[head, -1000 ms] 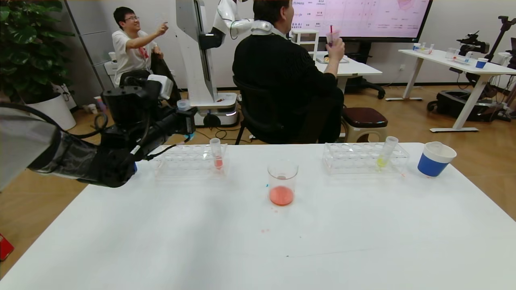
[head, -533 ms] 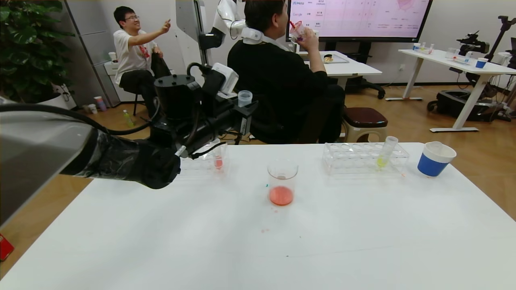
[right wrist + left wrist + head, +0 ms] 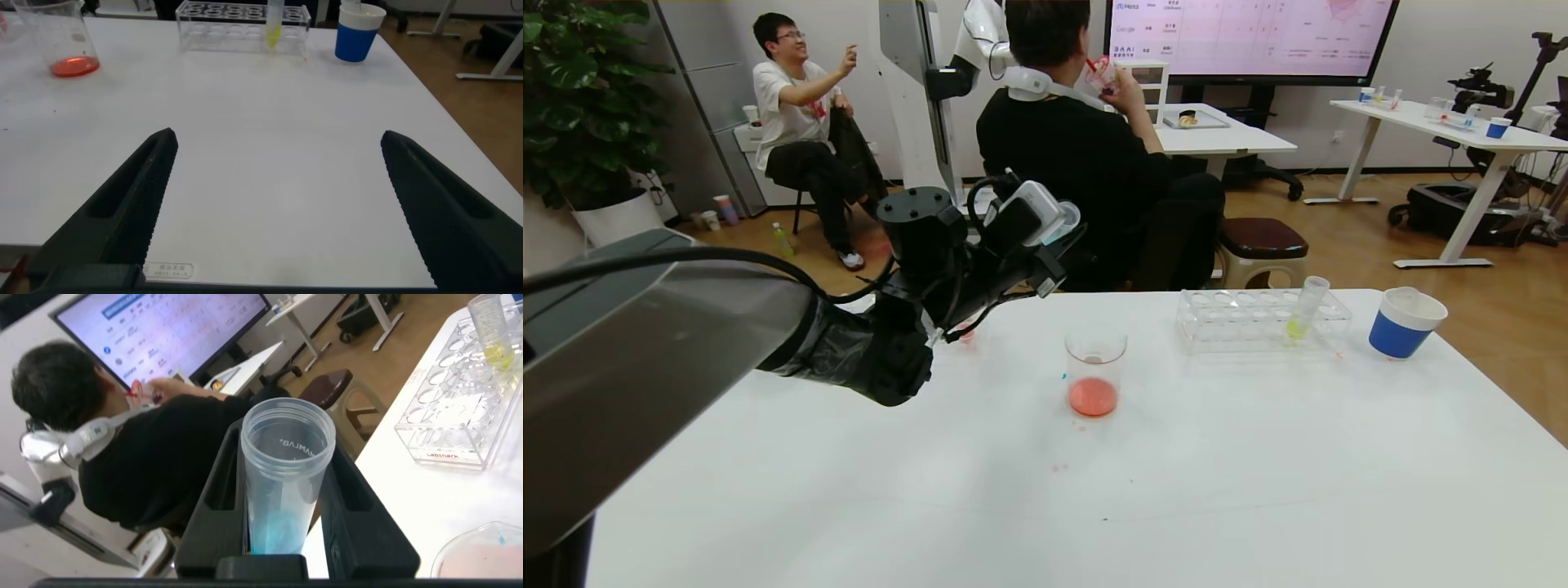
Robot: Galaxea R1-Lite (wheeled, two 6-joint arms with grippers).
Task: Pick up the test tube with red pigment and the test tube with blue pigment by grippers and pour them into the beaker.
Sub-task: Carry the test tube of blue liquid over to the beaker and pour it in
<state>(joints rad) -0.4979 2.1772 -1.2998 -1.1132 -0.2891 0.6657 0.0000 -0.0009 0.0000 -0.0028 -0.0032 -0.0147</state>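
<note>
My left gripper (image 3: 282,539) clamps the test tube with blue pigment (image 3: 286,486) above the white bench's (image 3: 1258,457) far middle; right gripper (image 3: 274,204) spread wide.

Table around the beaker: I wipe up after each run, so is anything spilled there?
Yes. Small red droplets dot the white table in front of the beaker, near, and a tiny cyan fleck sits beside it. The left pincer holds the test tube with blue pigment.

beaker (image 3: 1094,367): clear, glossy glass or plastic;
test tube with blue pigment (image 3: 282,486): translucent plastic;
table (image 3: 1258,490): smooth matt white;
left gripper (image 3: 286,531): matt black plastic
</note>
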